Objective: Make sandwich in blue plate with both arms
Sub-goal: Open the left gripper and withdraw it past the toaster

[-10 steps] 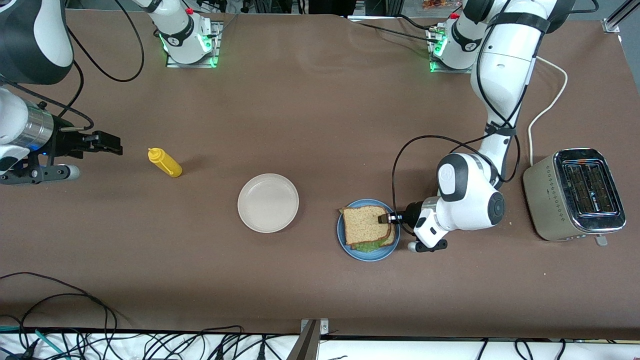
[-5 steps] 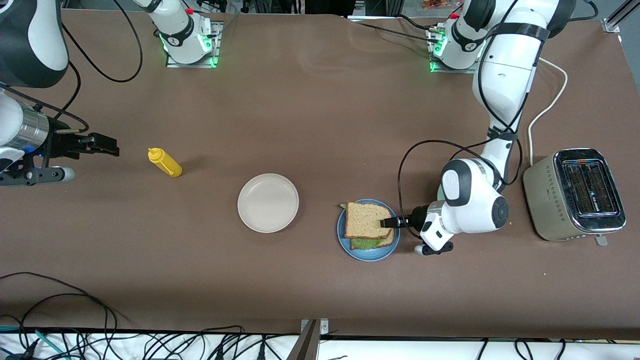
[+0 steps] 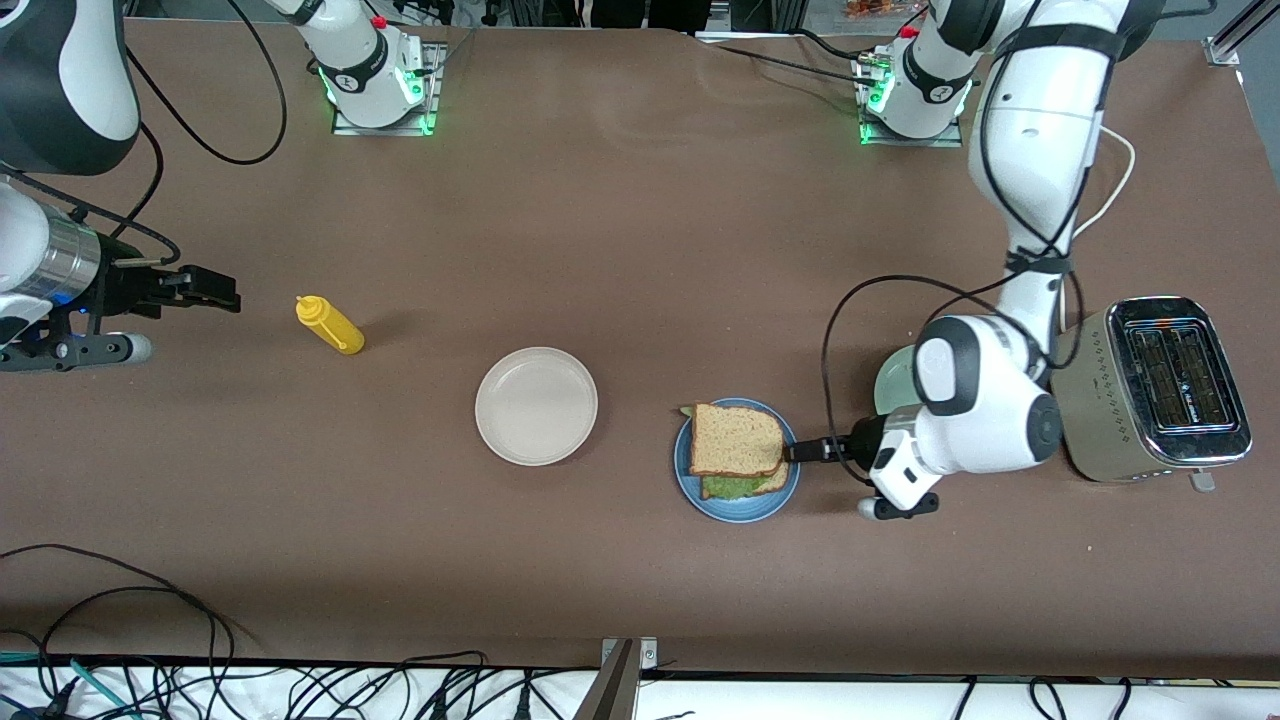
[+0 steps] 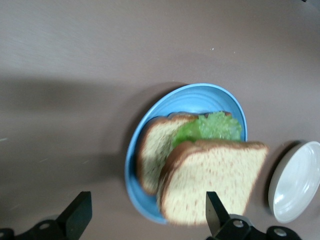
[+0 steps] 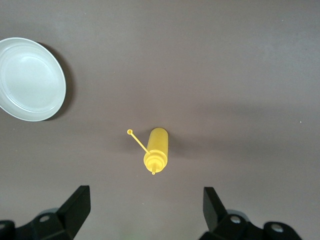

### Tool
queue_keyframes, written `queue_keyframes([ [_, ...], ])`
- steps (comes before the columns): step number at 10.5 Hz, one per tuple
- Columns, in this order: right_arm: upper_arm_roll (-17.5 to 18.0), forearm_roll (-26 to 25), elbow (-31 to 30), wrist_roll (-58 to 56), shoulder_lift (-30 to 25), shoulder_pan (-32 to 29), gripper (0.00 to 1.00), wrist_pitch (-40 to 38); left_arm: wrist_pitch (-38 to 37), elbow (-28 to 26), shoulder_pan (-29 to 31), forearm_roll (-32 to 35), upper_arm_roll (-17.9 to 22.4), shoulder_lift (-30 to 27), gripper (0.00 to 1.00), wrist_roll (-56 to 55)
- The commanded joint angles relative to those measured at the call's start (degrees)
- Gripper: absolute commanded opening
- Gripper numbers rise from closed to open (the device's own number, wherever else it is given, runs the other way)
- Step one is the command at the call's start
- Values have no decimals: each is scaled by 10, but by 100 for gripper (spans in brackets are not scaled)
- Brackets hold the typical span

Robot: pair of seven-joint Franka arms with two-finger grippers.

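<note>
Now we note the sandwich (image 3: 738, 453) stacked on the blue plate (image 3: 736, 508): lower slice, lettuce (image 4: 205, 127), then the top slice (image 4: 210, 180), which sits askew and overhangs the layers beneath on the side away from the left arm. The left gripper (image 3: 800, 452) hangs just beside the plate's rim at the opposite side, jaws spread wide and holding nothing; in its wrist view one fingertip overlaps the edge of the top slice. Our right gripper (image 3: 215, 288) waits well apart at the right arm's end of the table, over bare tabletop near the yellow mustard bottle (image 3: 330, 325), jaws also spread and empty. The cream-white plate (image 3: 536, 405) lies between bottle and sandwich.

Risks as we judge them:
- Top slice poorly seated; a brush from a finger could slide it off the lettuce or off the plate.
- Plate is light; a low sideways move could nudge it.
- Toaster (image 3: 1150, 390) and a pale green plate (image 3: 893, 385) crowd the left arm's elbow.
</note>
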Motion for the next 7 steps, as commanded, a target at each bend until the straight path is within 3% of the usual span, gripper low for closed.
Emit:
queue_keyframes([
  [1,6,-4,-8,2,-8,-3,100,6,-123,-9,29,85,25,-87,100,10],
  [7,7,-4,-7,4,-7,-3,100,6,-274,-17,68,300,16,-256,100,9],
])
